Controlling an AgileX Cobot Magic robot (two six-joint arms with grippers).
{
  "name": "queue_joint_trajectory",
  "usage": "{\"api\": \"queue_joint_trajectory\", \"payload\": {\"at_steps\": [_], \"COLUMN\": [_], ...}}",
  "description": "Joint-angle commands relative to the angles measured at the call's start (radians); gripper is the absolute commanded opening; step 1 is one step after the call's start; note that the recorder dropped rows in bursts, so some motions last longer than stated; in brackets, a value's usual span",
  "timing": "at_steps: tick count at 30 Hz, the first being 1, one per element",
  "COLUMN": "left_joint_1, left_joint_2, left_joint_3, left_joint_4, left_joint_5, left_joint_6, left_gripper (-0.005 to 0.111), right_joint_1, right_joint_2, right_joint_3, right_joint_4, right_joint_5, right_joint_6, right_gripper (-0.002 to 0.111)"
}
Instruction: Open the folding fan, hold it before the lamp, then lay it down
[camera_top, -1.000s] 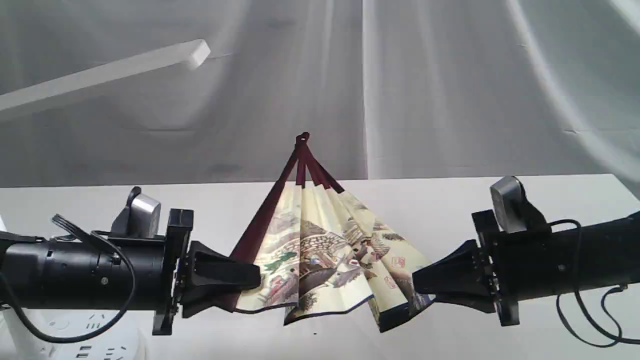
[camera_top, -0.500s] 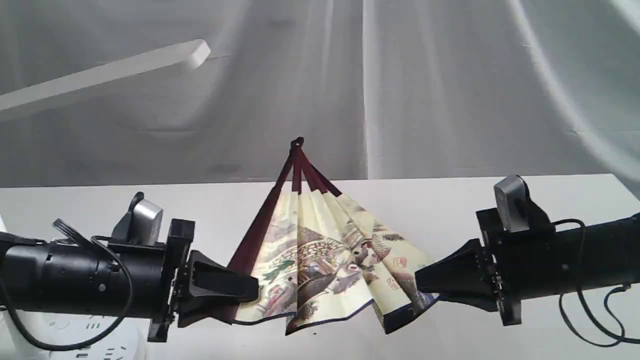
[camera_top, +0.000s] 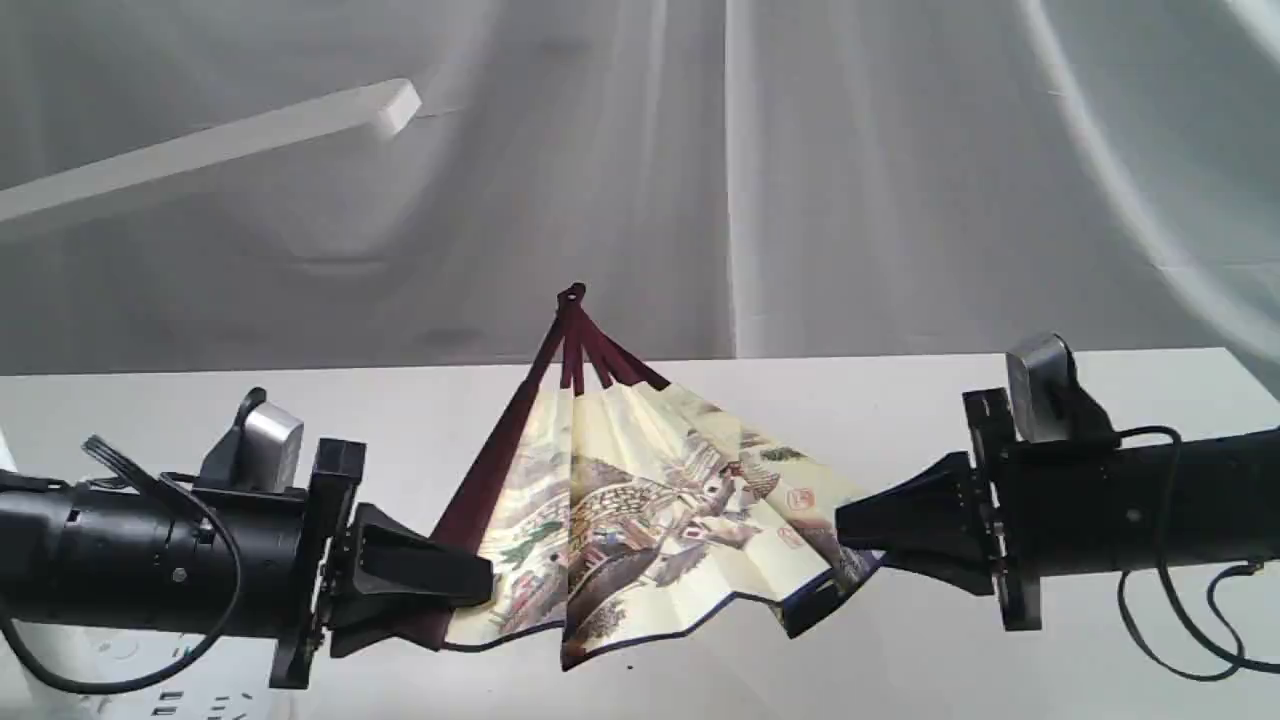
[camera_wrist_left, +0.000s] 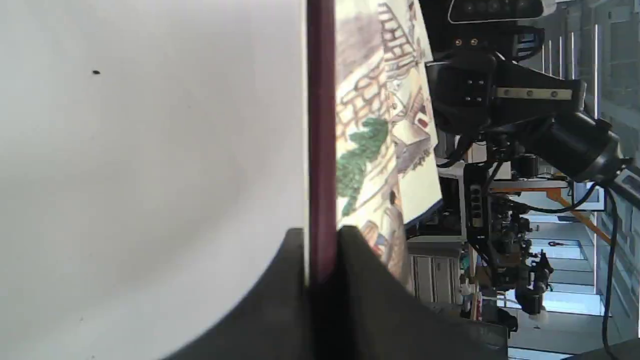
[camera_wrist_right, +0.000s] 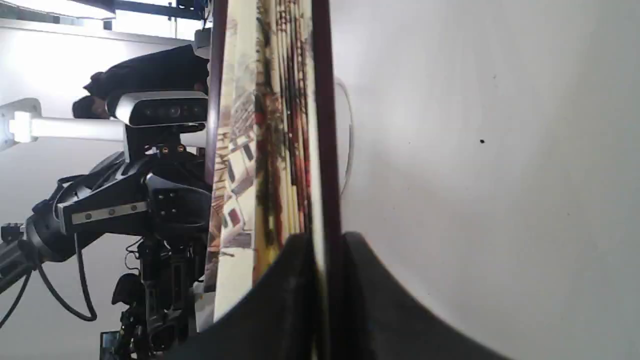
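- Clamped tight by the left gripper (camera_top: 480, 592) on the dark outer rib at one end of the folding fan (camera_top: 640, 520), with no gap left around the rib.
- Same at the other end: squeezed shut by the right gripper (camera_top: 848, 535) on the far outer rib, with that rib pinched in between.
- Held by one end each, most likely so that pulling apart spreads the paper; only partly open now, with folds bunched near the right side.
- Up in the air above the white table (camera_top: 1000, 400), pin at the top, blue edge hanging low.
- High up and off to the left, well apart from the fan: the lamp (camera_top: 250, 140) bar.
- Probably needs more gentle spreading first, since paper tears easily.
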Motion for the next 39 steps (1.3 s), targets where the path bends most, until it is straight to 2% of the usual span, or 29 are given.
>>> {"api": "queue_joint_trajectory", "payload": {"at_steps": [1,5,14,27,39], "left_joint_1": [-0.003,-0.003,-0.003,-0.003,0.0], "left_joint_2": [-0.014,-0.014,-0.014,-0.014,-0.014], "left_joint_3": [0.0,0.0,0.0,0.0,0.0], "left_joint_4": [0.04,0.009,0.094,0.194,0.199], "left_joint_5": [0.054,0.054,0.054,0.054,0.054], "left_joint_6": [0.015,0.015,0.015,0.015,0.011], "left_gripper": [0.0,0.0,0.0,0.0,0.0], "right_joint_1": [-0.019,-0.019,-0.059,-0.061,-0.075], "right_joint_2": [-0.006,-0.006,-0.006,-0.006,-0.006], "right_joint_3": [-0.003,-0.003,-0.003,-0.003,-0.003], "right_joint_4": [0.046,0.046,0.051,0.08,0.081], "right_joint_5": [-0.071,-0.071,-0.071,-0.071,-0.071], "right_joint_6": [0.005,0.014,0.014,0.014,0.014], "right_gripper": [0.0,0.0,0.0,0.0,0.0]}}
